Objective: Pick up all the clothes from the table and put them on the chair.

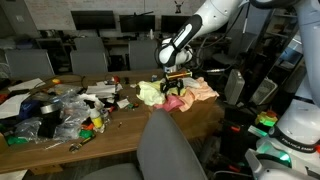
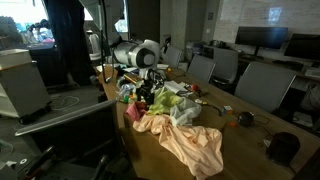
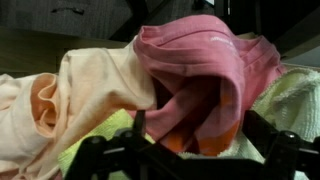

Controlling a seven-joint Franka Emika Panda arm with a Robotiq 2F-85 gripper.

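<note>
A pile of clothes lies at the table's end: a pink garment, a peach one and a light yellow-green one. My gripper is down on the pile. Its fingers stand wide apart on either side of a fold of the pink garment, so it is open. A grey chair stands at the near side of the table.
The wooden table holds a clutter of bags, boxes and small items on one half. More office chairs and monitors stand behind. A dark chair is near the table's corner.
</note>
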